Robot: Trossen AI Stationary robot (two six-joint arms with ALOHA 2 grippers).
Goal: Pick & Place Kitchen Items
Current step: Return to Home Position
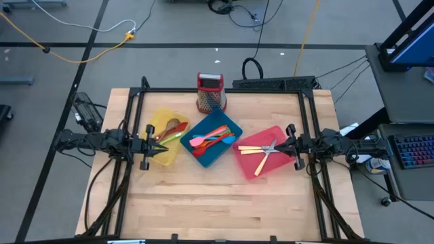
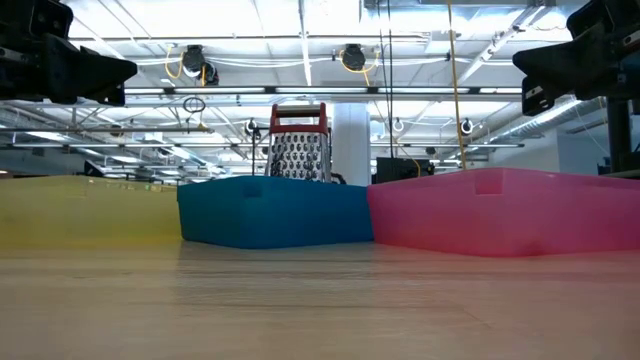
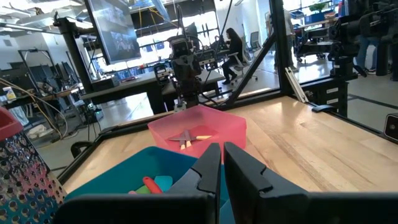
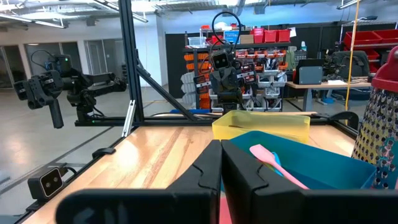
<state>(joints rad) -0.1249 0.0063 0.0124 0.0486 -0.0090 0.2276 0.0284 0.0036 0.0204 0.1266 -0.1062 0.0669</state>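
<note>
High view: wooden table (image 1: 203,203) | we see yellow tray (image 1: 160,120), blue tray (image 1: 234,126), pink tray (image 1: 248,167) side by side; grater (image 1: 211,91) behind blue | left gripper (image 1: 157,146) above yellow's edge, right gripper (image 1: 285,146) above pink's edge, fingers together on both | spatulas (image 1: 213,137) in blue; wooden spoon (image 1: 173,127) in yellow; cutlery (image 1: 261,150) in pink

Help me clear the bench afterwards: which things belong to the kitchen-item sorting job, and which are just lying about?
Job:
wooden spoon in yellow bin
plastic spatulas in blue bin
metal cutlery in red bin
left pincer, right pincer, both shut

Lying about:
box grater behind the blue bin
black cable loop farther back
</note>
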